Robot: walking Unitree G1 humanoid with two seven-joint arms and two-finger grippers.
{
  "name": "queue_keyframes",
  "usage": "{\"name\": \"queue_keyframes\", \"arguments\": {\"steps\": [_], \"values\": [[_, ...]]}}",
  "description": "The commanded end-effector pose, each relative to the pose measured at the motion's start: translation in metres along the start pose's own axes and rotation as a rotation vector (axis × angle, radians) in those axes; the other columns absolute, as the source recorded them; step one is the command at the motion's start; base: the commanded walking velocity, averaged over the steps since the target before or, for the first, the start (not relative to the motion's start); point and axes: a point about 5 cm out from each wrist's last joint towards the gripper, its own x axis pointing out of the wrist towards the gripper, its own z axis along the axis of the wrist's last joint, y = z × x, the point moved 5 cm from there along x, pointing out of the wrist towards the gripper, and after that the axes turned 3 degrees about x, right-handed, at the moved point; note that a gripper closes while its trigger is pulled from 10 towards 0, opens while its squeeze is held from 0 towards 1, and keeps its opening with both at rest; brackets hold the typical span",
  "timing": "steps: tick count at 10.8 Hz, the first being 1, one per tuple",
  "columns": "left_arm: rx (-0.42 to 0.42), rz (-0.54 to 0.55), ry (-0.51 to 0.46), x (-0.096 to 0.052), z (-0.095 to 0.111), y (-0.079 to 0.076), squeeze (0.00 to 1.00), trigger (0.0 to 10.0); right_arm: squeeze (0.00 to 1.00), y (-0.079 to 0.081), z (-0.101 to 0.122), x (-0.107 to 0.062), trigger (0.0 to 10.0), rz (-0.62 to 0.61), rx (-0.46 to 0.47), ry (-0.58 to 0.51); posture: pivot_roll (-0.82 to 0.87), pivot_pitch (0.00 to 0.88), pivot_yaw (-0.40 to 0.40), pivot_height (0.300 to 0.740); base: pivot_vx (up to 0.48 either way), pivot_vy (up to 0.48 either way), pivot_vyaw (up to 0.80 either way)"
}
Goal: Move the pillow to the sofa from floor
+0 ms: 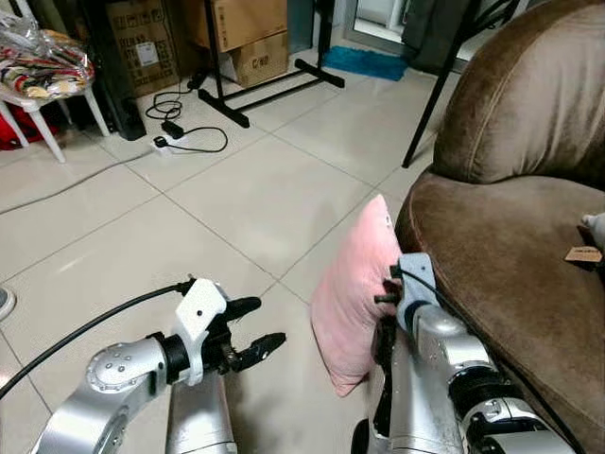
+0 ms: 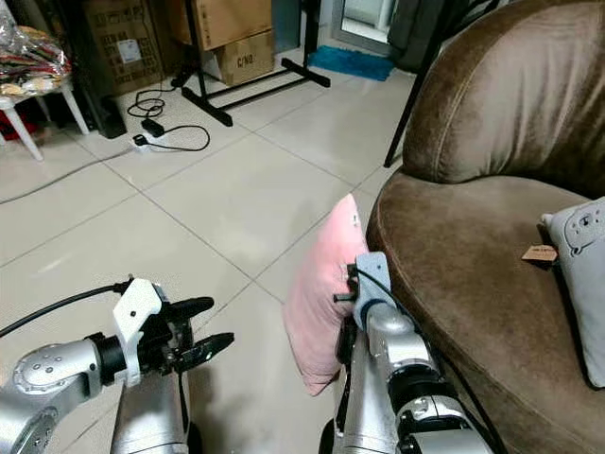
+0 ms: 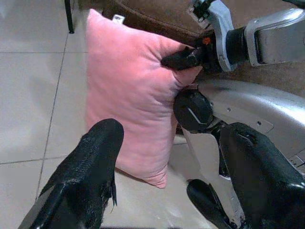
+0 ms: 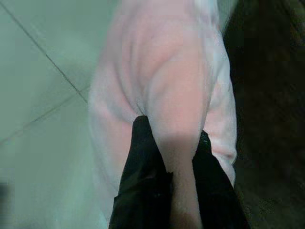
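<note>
Nearest the camera, the right end effector (image 3: 183, 59) pinches a fold at the edge of the pink pillow (image 1: 354, 293); the right wrist view shows its 2 black fingers (image 4: 143, 176) closed on either side of a ridge of fabric, a grip that suits a soft thing with no rigid edge. The pillow stands on its lower corner on the tiled floor (image 1: 236, 199), upright and just beside the front of the brown sofa (image 1: 510, 246), so only a lift and a short carry toward the seat appear to remain.

The left end effector (image 1: 248, 339) hovers to the other side of the pillow, near it but apart, its fingers spread wide and pointed at the pillow's broad face, probably to steady it from the far side.

Beyond the right end effector, on the sofa seat, lies a pale cushion (image 2: 581, 284) with a tag. Farther off stand a black stand (image 1: 255, 80), cardboard boxes (image 1: 241, 33) and a power strip (image 1: 175, 140).
</note>
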Motion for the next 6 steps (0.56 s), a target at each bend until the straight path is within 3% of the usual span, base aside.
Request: {"name": "queue_keyframes", "arguments": {"steps": [1, 2, 3, 5, 6], "values": [[0.012, 0.010, 0.005, 0.000, 0.001, 0.000, 0.00, 10.0, 0.00, 0.015, 0.018, -0.003, 0.0, 0.097, 0.052, -0.086, 0.03, 0.000, -0.004, 0.401, 0.000, 0.000, 0.00], [0.020, 0.021, 0.012, -0.001, 0.001, 0.001, 0.00, 10.0, 0.00, 0.023, 0.027, -0.006, 0.0, 0.158, 0.068, -0.123, 0.03, 0.000, -0.003, 0.401, 0.000, 0.000, 0.00], [0.080, 0.115, 0.010, -0.006, 0.002, 0.015, 0.00, 10.0, 0.00, 0.037, 0.050, -0.019, 0.0, 0.270, 0.137, -0.218, 0.04, 0.000, -0.023, 0.401, 0.000, 0.000, 0.00], [0.142, 0.388, -0.102, -0.010, 0.025, 0.052, 0.00, 10.0, 0.00, 0.047, 0.099, -0.057, 0.0, 0.383, 0.200, -0.424, 0.06, 0.000, -0.024, 0.401, 0.000, 0.000, 0.00], [0.162, 0.427, -0.127, -0.012, 0.032, 0.054, 0.00, 10.0, 0.00, 0.057, 0.116, -0.076, 1.1, 0.427, 0.176, -0.508, 0.05, 0.000, -0.014, 0.401, 0.000, 0.000, 0.00]]}}
